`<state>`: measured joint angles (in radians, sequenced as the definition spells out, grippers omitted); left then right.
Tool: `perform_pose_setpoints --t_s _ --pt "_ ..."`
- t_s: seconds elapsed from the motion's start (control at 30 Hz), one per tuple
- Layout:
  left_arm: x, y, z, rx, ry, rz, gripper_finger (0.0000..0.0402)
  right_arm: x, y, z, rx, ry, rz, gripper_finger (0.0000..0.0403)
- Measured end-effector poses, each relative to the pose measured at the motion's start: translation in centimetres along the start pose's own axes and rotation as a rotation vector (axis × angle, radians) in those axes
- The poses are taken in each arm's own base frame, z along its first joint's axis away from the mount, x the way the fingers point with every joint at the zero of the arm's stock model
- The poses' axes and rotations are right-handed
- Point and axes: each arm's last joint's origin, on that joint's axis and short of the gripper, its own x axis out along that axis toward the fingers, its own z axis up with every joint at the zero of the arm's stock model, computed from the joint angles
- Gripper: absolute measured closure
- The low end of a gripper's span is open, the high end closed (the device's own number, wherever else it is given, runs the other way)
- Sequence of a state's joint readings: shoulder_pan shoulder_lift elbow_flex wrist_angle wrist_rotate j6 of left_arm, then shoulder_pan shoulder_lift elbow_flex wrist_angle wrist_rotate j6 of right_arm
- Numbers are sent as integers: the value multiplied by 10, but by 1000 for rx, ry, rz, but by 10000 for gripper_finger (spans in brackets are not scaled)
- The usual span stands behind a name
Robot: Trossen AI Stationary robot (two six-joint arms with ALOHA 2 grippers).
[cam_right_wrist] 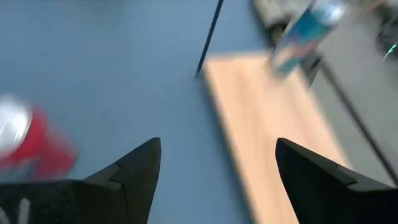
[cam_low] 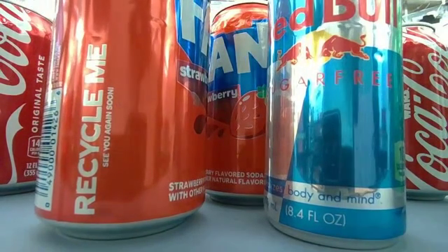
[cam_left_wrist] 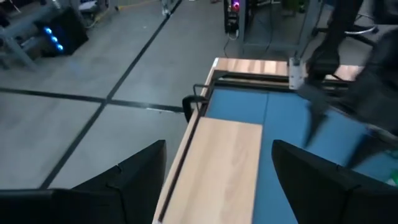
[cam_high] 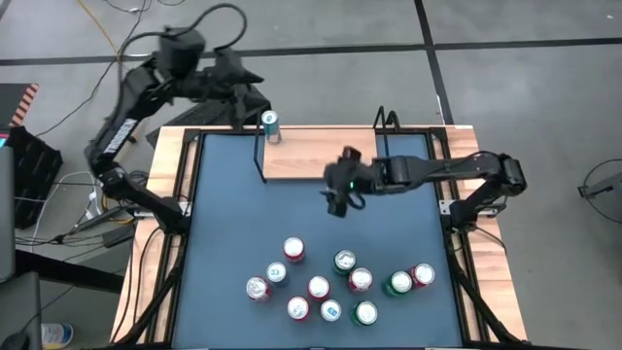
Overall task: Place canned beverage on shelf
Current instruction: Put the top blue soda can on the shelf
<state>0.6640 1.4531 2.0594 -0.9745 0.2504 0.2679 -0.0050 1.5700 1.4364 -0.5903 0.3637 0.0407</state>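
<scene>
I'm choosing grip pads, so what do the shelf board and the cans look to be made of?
The shelf board looks like light unfinished or matte wood, going by its pale grain; its end frames are thin black wire, probably metal. The Red Bull can looks like thin glossy metal, likely aluminium, from its mirror-like reflections and printed coating.

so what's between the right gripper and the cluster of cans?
Nothing. In the high view, only bare blue table top separates the open, empty right gripper, near the shelf, from the nearest cans.
</scene>
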Motion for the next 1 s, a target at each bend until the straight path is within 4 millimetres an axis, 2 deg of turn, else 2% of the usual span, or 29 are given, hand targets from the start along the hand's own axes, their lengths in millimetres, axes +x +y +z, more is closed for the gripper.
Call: perform_pose_setpoints --t_s 0.27,0.5,0.6,0.77,0.9,1.0 --pt "-43 -12 -1 -6 -24 -26 124 13 -59 48 90 -383 -41 101" --pt "-63 -15 -1 -9 -50 0 124 66 -90 69 25 -355 -20 101" --pt "-64 -15 0 -7 -60 3 124 87 -104 79 8 -331 -13 101" --pt "-59 -12 0 -23 -40 67 124 112 -137 82 -23 -302 22 101" --pt "-55 -9 0 -63 -30 107 124 130 -166 74 -26 -279 29 101" --pt "-53 -9 0 -78 -28 103 124 140 -185 68 36 -282 77 101"
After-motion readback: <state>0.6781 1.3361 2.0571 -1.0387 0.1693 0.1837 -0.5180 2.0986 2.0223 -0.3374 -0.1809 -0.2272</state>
